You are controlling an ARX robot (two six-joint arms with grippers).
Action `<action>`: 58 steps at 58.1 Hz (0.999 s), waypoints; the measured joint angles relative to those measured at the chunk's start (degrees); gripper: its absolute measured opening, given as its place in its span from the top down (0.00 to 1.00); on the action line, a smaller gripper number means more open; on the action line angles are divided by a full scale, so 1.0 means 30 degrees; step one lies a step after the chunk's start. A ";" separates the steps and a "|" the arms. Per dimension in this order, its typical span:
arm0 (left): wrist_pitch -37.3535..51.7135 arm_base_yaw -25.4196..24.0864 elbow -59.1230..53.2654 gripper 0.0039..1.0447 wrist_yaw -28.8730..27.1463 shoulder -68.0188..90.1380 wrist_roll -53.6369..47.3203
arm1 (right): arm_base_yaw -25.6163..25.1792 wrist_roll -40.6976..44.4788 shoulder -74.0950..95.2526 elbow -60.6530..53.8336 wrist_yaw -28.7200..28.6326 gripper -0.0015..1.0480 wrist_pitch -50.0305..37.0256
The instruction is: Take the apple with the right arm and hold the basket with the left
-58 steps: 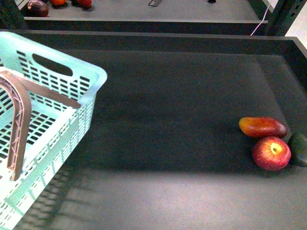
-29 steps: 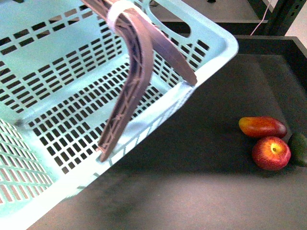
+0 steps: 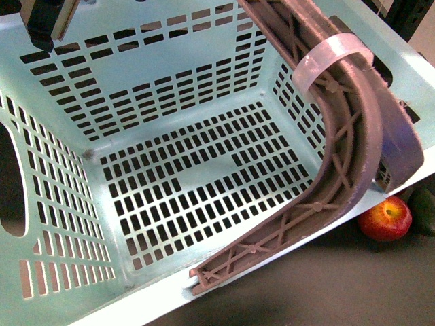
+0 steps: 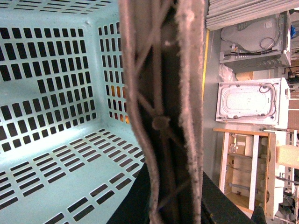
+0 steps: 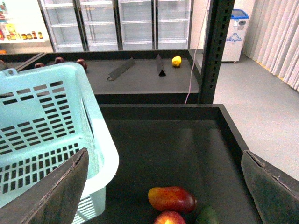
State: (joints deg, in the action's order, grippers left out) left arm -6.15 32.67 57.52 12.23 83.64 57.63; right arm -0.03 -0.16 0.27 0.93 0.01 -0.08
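Note:
The light-turquoise basket (image 3: 170, 170) hangs tilted and fills most of the front view. Its brown-grey handle (image 3: 353, 129) with a clear band crosses the right side. In the left wrist view my left gripper (image 4: 170, 186) is shut on that handle (image 4: 163, 116), with the basket's slotted inside (image 4: 56, 116) beside it. The red and yellow apple (image 3: 385, 219) lies on the dark surface, partly behind the basket's rim. My right gripper (image 5: 164, 156) is open and wide, above and apart from the apple (image 5: 169, 218) at the frame's edge. The basket (image 5: 51, 130) is close beside it.
A red-orange mango (image 5: 172, 199) and a dark green fruit (image 5: 208, 216) touch the apple; the green fruit (image 3: 425, 210) also shows in the front view. The black tray's raised walls (image 5: 231, 135) enclose them. A dark post (image 5: 215, 51) stands behind.
The basket has swung up and to the right across the front view. It now hides the mango and part of the apple. The fruit has not moved.

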 joint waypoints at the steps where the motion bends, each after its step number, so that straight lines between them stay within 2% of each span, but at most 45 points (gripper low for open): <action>1: 0.0000 0.0000 0.0000 0.93 -0.0073 0.0000 -0.0007 | 0.0000 0.0000 0.0000 0.0000 0.0007 0.08 0.0000; 26: 0.0007 -0.0029 0.0000 0.93 -0.0182 0.0000 -0.0262 | 0.0000 0.0000 0.0000 0.0000 0.0000 0.08 0.0000; 27: 0.0007 -0.0029 0.0000 0.93 -0.0138 0.0000 -0.0262 | 0.0095 -0.0029 0.0284 0.0146 0.0372 0.08 0.0474; 30: 0.0007 -0.0029 0.0000 0.93 -0.0131 0.0000 -0.0262 | -0.0051 -0.0342 0.2900 0.1923 0.2018 0.08 0.4772; 32: 0.0007 -0.0029 0.0000 0.93 -0.0146 0.0000 -0.0255 | -0.0794 -0.0532 0.5144 0.2623 0.1770 0.08 0.6426; 34: 0.0007 -0.0022 0.0000 0.93 -0.0160 0.0000 -0.0306 | -0.1275 -0.0605 0.6193 0.2630 0.1486 0.08 0.6419; 40: 0.0007 -0.0029 0.0000 0.93 -0.0153 0.0000 -0.0284 | -0.2528 -0.0663 0.8612 0.2616 0.0903 0.08 0.5122; 47: 0.0007 -0.0029 0.0000 0.93 -0.0226 0.0000 -0.0321 | -0.3621 -0.0765 1.2101 0.2579 0.0452 0.08 0.1931; 58: 0.0007 -0.0029 0.0000 0.93 -0.0146 0.0000 -0.0299 | -0.3075 -0.0794 1.9482 0.2353 0.0539 0.08 -0.3555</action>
State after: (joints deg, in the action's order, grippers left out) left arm -6.13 32.58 57.52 11.79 83.64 56.73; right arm -9.26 -2.55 58.72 7.99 1.63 -10.74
